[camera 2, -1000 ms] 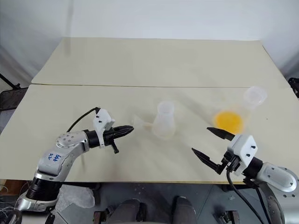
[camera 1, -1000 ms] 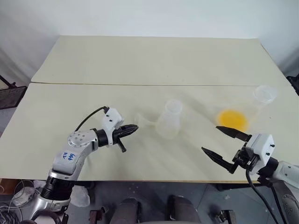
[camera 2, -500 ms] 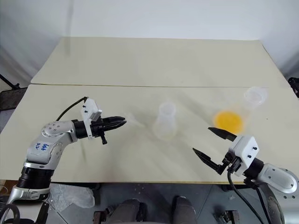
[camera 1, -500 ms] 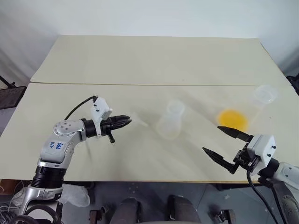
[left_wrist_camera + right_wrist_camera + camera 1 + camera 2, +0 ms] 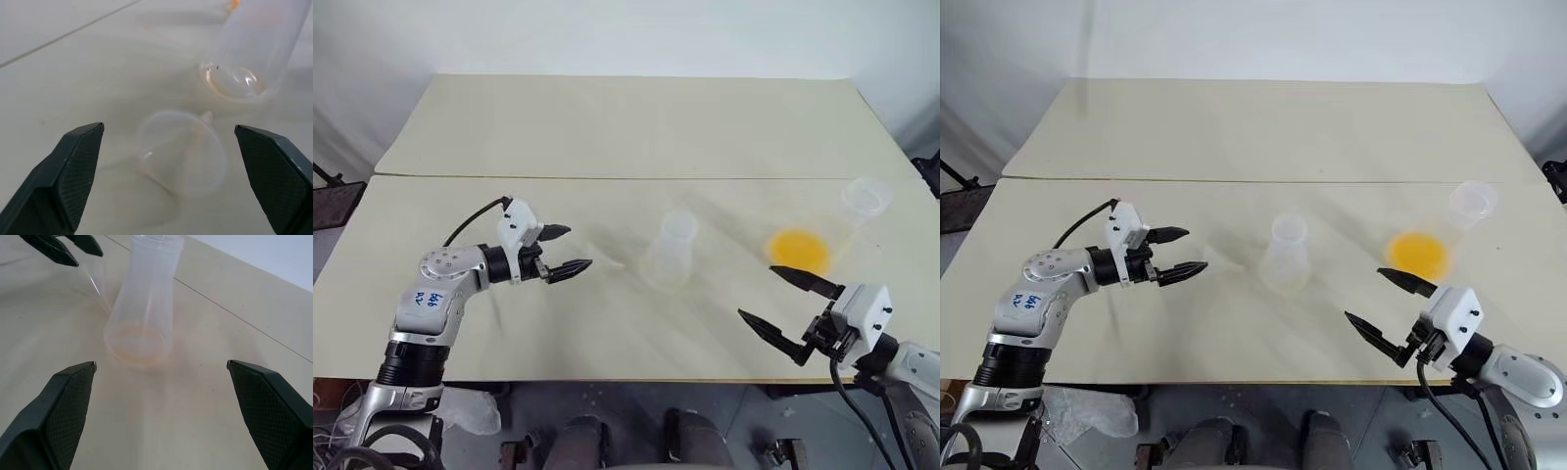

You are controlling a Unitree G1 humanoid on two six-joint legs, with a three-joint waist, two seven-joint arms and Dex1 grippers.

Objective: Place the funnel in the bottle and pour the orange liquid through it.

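A: Where did your left tool (image 5: 564, 251) stand?
B: Its black fingers (image 5: 73, 171) were spread wide with nothing between them. The small clear plastic funnel (image 5: 183, 149) lay on its side on the beige tabletop (image 5: 607, 127), just ahead of that tool, spout toward the smaller clear conical flask (image 5: 670, 252).
A: And the flask?
B: It stood upright near the middle of the tabletop, neck bare. You had the funnel lying between your left tool and it.
A: Right side?
B: Your right tool (image 5: 787, 308) hung at the near edge, fingers (image 5: 63, 406) wide apart and empty. The translucent orange liquid (image 5: 799, 248) sat as a round patch in the larger clear wide-based flask (image 5: 862, 211), beyond that tool and well apart from the smaller flask.
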